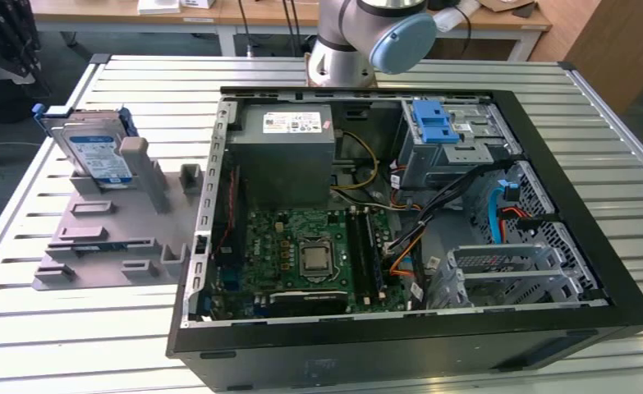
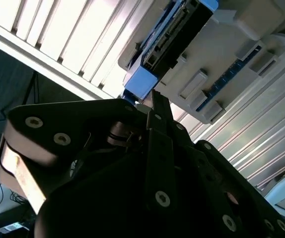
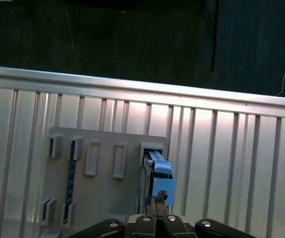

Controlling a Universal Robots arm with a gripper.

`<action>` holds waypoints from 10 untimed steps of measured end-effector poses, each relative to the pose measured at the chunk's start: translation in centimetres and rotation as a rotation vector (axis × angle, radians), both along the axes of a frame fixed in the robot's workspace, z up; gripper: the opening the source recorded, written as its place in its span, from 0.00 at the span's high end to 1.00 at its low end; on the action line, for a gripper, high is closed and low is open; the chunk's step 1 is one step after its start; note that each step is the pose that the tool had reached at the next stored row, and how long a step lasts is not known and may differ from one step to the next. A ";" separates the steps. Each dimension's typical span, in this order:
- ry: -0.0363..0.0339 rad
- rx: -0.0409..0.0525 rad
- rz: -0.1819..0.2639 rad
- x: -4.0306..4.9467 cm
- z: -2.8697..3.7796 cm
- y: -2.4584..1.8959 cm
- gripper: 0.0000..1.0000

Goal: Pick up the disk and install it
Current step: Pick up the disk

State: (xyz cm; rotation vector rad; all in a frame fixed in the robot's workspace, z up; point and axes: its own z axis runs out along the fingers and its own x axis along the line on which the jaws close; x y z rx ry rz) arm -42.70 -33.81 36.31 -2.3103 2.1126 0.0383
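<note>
- finding the disk (image 1: pixel 94 152) standing on edge in a slot of the grey fixture plate (image 1: pixel 91 238), near the desk (image 1: pixel 80 345) edge at the exterior view's left, toward its far corner.
- placing it well apart from the open computer case (image 1: pixel 387 341), which is sitting mid-desk.
- looking past the gripper (image 3: pixel 157 202) in the first wrist view and seeing its tips pressed together, clamping nothing.
- hanging over the disk's upper edge, with the blue rail end showing just beyond the tips in both wrist views.
- judging gripper and disk as near but apart, not touching.
- reading the disk's long axis as running along the fixture slot, pointing straight away from the gripper's tips rather than lying across them.
- judging the pickup as not yet begun, with the disk seated in its slot and the drive bays in the case waiting.
</note>
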 end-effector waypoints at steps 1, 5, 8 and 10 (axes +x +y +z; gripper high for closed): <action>0.0000 0.0000 -0.011 0.00 -0.02 0.00 0.89; -0.0001 0.0001 -0.082 0.00 -0.12 0.00 0.89; -0.0001 0.0000 -0.138 0.00 -0.21 0.00 0.89; -0.0003 -0.0002 -0.158 0.01 -0.24 0.05 0.89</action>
